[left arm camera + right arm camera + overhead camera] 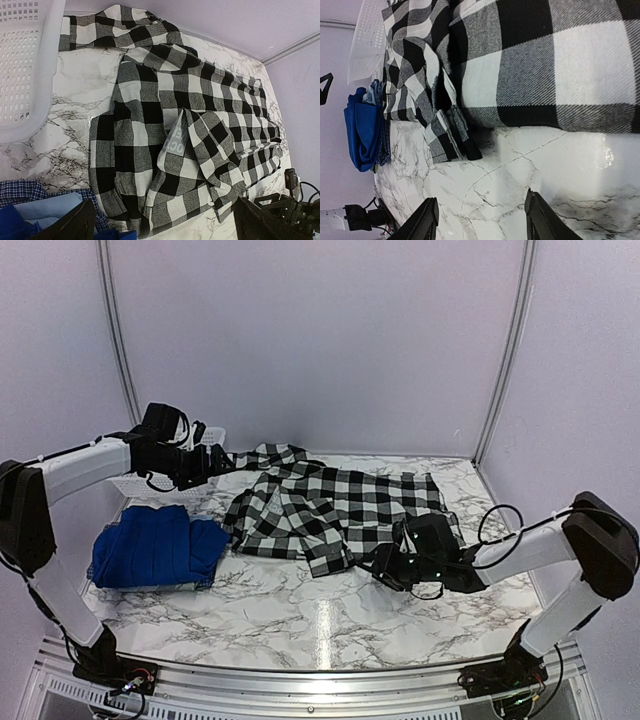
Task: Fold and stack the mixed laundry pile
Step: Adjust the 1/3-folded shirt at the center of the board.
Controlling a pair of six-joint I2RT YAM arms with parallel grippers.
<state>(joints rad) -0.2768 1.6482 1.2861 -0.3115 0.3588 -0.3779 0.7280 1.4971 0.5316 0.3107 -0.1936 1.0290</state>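
Left gripper (221, 461) is at the far left of the desk (300, 625), just beside the flannel's far-left sleeve. In the left wrist view its jaws stand wide apart, gripping nothing, one finger (70, 225) over the blue stack and the other over the flannel's hem. White lattice basket (126, 484) sits behind and under the left arm at the far-left edge, its rim filling the upper left of the left wrist view.

Royal-blue shirt (150, 545) lies folded at the left front of the desk, topping a low stack. The left wrist view shows a pale blue T-shirt (50, 206) and a small-checked navy cloth (20, 191) in that same stack; exact layer order is hard to tell. The stack's right edge is just beside the flannel's lower-left corner, and I cannot tell whether they touch.

Black-and-white buffalo-check flannel shirt (330, 502) is spread mid-desk, rumpled and partly folded over itself, with one sleeve toward the far left and a flap turned up showing a grey label. It runs from beside the stack to the right-centre.

Right gripper (385, 572) is low at the flannel's near-right edge. In the right wrist view the jaws are partly open and empty, over bare marble, with the shirt's hem just ahead of the fingertips (424, 216).
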